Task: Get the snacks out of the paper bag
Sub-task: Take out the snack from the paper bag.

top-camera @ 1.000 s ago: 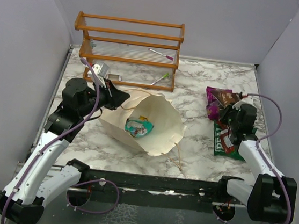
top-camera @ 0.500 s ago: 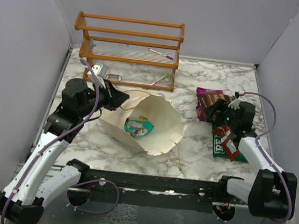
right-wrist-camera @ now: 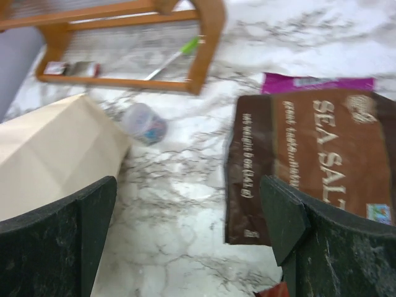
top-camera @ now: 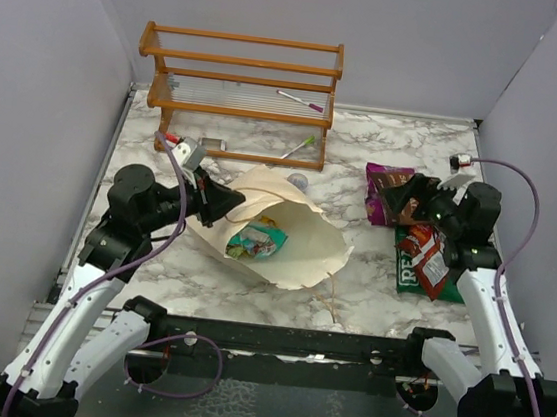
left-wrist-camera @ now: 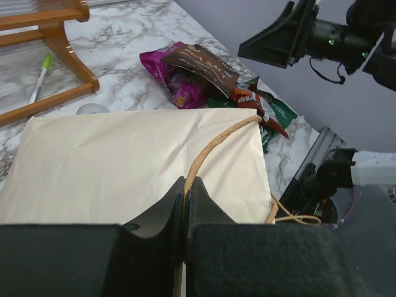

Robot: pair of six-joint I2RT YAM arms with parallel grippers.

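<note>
The cream paper bag [top-camera: 301,233] lies on its side, mouth toward the camera, with a teal and green snack [top-camera: 255,239] inside it. My left gripper [top-camera: 225,203] is shut on the bag's tan string handle [left-wrist-camera: 213,143] at the rim, as the left wrist view [left-wrist-camera: 185,185] shows. On the right of the table lie a brown packet [top-camera: 393,188] over a purple one [top-camera: 372,201], a red one [top-camera: 424,253] and a green one [top-camera: 408,276]. My right gripper [top-camera: 415,199] hangs open well above the brown packet [right-wrist-camera: 309,161], with nothing between its fingers [right-wrist-camera: 189,216].
A wooden rack [top-camera: 236,93] holding pens stands at the back. A small clear cup [right-wrist-camera: 145,122] sits between the bag and the rack. Loose string from the bag [top-camera: 332,293] trails toward the front rail [top-camera: 273,341]. Grey walls close in both sides.
My right gripper set the brown and purple packets down further left, opened and rose. My left gripper shifted slightly toward the front with the handle.
</note>
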